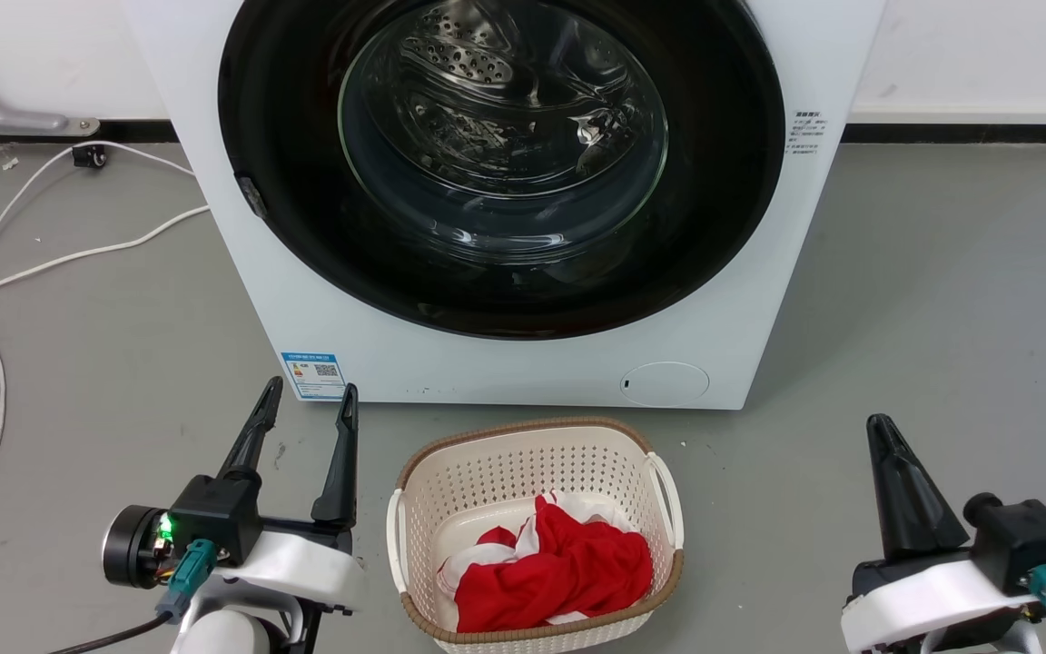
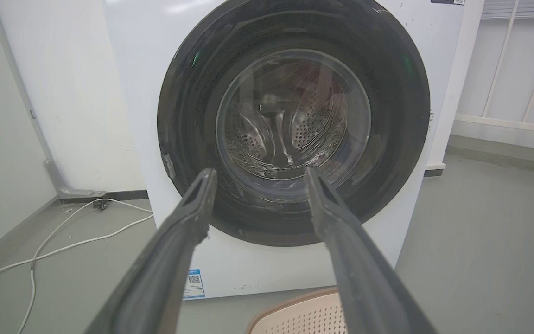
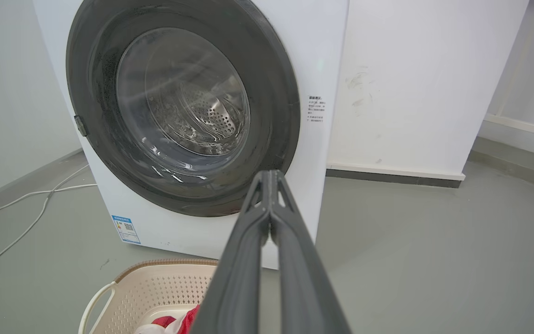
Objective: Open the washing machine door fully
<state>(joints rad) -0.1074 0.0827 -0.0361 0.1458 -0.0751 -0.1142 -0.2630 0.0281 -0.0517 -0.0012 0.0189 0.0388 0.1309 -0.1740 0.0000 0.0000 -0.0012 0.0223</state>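
Squarely before the door (image 1: 502, 154), a laundry basket (image 1: 532, 463).

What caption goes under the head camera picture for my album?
Left gripper open, right gripper shut, facing the closed door; basket between them.

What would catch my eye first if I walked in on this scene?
The big glossy black washing machine door, shut, with its bulging glass centre, dominates the white machine at the top of the head view. Just before it sits a cream basket holding a red cloth, flanked by the open left pincer and the shut right pincer.
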